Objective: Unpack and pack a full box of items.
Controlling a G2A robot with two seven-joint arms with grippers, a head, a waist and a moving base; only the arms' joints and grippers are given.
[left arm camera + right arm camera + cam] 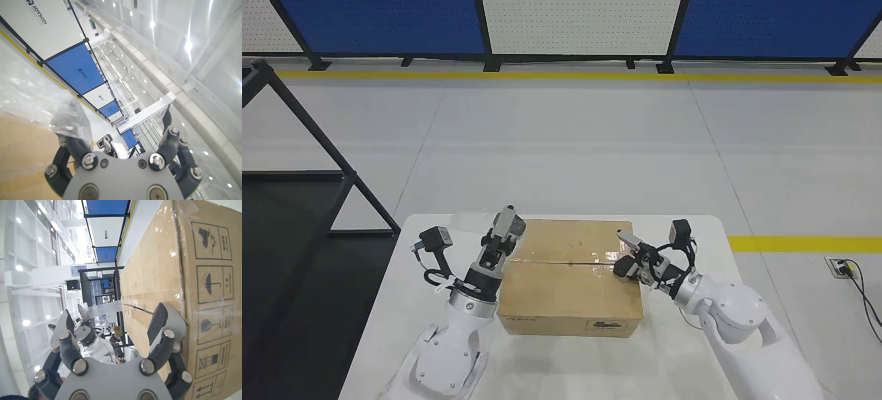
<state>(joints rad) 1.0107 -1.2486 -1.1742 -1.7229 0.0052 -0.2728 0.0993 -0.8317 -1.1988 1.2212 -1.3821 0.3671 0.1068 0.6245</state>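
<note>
**Item:** box [567,290], cardboard, flaps closed, on the table [392,300] between my two arms.
**Seam:** its long axis runs from arm to arm.
**Tape** [105,308]: clear strip, lifted off the seam at the left end and draped over one finger of my left gripper [122,117], whose jaws stand wide.
**Right gripper** [113,309]: wide open, empty, at the seam's opposite end, one finger just beside the box edge.
**Judgement:** the peel runs rightward, and the left arm is nearer.

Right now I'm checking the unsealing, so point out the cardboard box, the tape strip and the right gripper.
cardboard box [567,290]: top view, near top flap.
tape strip [100,310]: right wrist view, middle of the lifted stretch.
right gripper [113,309]: right wrist view, midway between its fingertips.
</note>
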